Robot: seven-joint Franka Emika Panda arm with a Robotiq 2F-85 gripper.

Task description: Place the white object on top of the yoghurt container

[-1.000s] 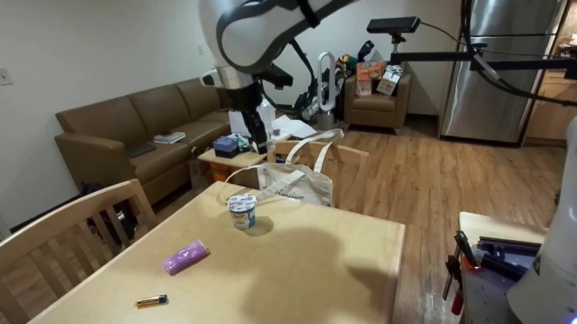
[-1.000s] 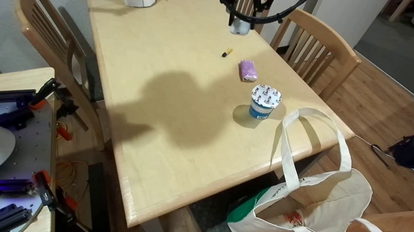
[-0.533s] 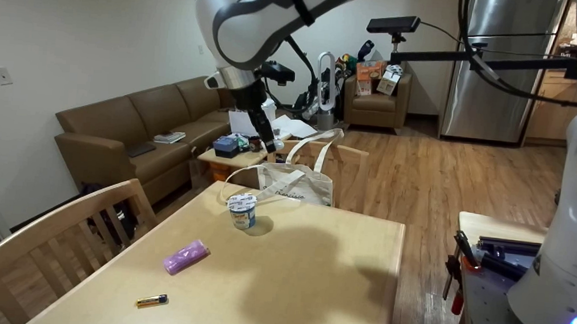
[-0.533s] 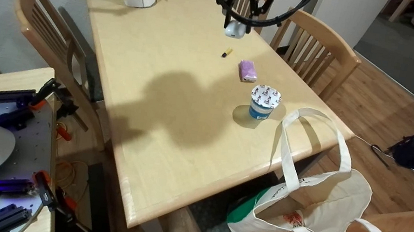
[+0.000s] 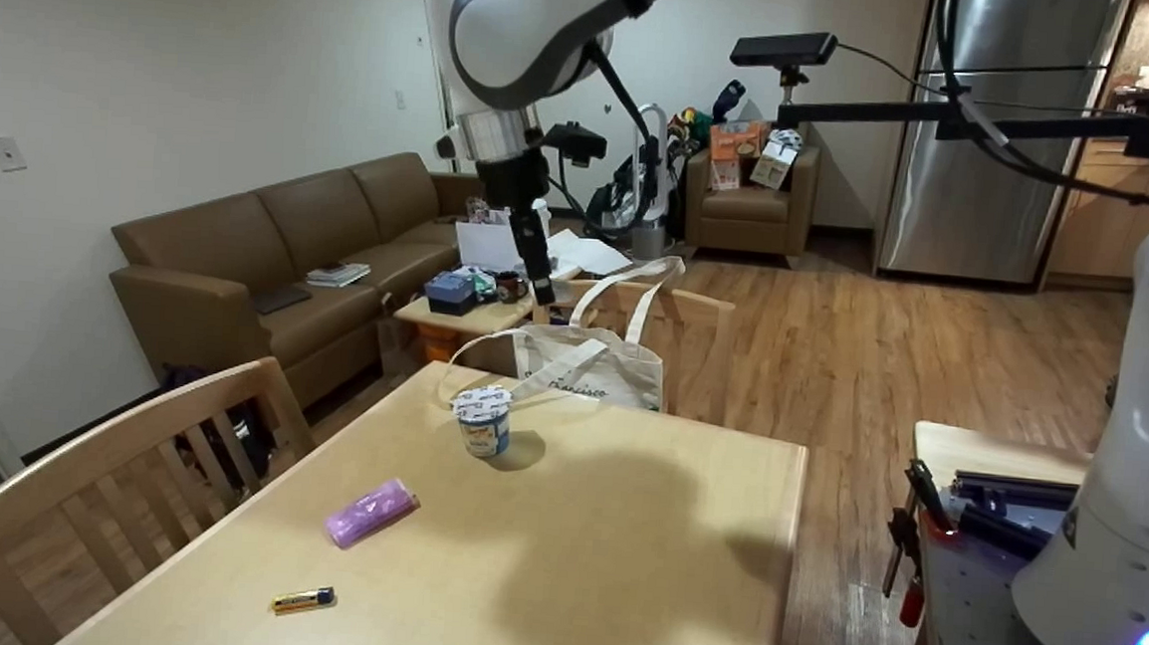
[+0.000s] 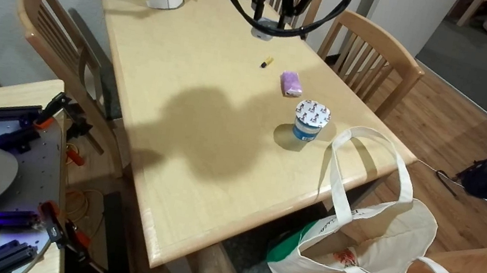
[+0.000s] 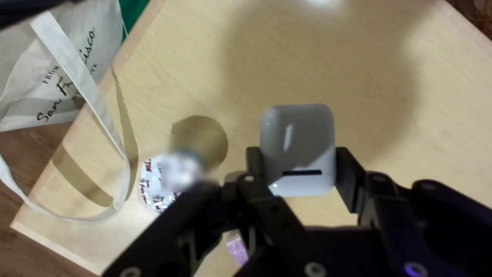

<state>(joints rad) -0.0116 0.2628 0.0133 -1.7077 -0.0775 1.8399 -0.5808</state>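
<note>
Sideways drifts the end effector (image 7: 300, 167), farther from the yoghurt container (image 6: 311, 122) | white object (image 7: 298, 138) pinched in its fingers, aloft, not over that container yet | carrying step, apparently | next: across, then down

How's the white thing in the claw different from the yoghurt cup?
The white object is squarish with rounded corners; the yoghurt cup is round. The white object is gripped by the claw; the yoghurt cup stands upright on the table. Both have white on them.

Wrist view down onto table (image 7: 173, 80)
</note>
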